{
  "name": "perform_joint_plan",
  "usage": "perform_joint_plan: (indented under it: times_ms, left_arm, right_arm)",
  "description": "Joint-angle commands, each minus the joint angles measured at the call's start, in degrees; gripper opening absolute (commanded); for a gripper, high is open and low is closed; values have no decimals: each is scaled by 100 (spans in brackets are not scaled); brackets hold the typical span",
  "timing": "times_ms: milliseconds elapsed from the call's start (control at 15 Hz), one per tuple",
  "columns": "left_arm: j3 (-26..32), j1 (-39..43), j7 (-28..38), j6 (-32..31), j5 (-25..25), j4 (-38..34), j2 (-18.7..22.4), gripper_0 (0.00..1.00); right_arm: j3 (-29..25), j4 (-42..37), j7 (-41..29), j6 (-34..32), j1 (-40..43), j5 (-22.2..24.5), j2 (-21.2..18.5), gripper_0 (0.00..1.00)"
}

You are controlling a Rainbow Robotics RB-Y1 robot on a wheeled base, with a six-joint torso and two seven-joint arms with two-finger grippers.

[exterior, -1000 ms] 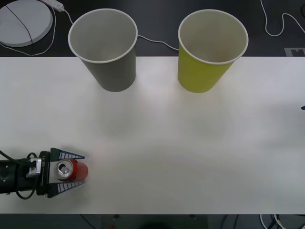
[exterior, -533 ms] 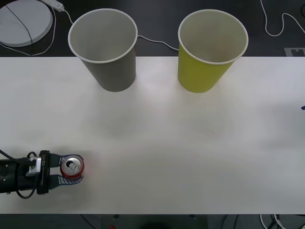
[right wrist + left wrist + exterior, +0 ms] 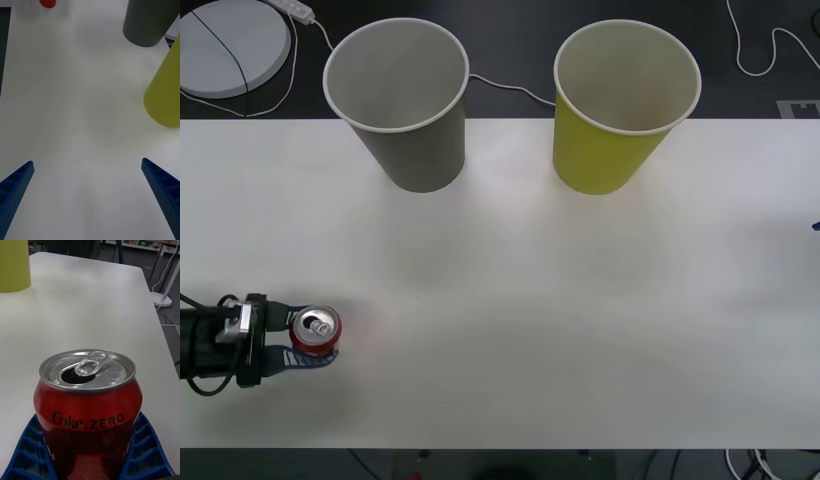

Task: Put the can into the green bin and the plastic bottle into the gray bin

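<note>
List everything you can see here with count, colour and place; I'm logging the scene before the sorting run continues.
can: one, red with a silver opened top, upright near the table's front left, between the left gripper's fingers.
gray bin: one, gray with a white rim, upright at the table's far edge, left of centre.
green bin: one, yellow-green with a white rim, upright at the far edge, right of the gray bin.
table: one, white, under everything.
round base: one, pale gray, on the dark floor beyond the far left corner.
cables: white, on the floor behind the table.
left gripper: one, blue fingers shut on the can.
right gripper: one, blue fingers open, over bare table.
</note>
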Motion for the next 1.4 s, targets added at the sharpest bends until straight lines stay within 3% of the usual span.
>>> perform_joint_plan:
  times_ms: [67,867,1133,1400]
  left_arm:
    - [38,7,749,68,-104,-499,379,1]
    - [1963,7,5953,-29,-2424,-3998,1477,3]
    - [2657,-20,7930,-257,-2899,-5298,1530,3]
    - [2701,-485,9468,-257,-3347,-6028,1530,3]
  right_arm:
    - [0,0,0,0,0,0,0,100]
    - [0,0,0,0,0,0,0,100]
    - [0,0,0,0,0,0,0,100]
    - [0,0,0,0,0,0,0,100]
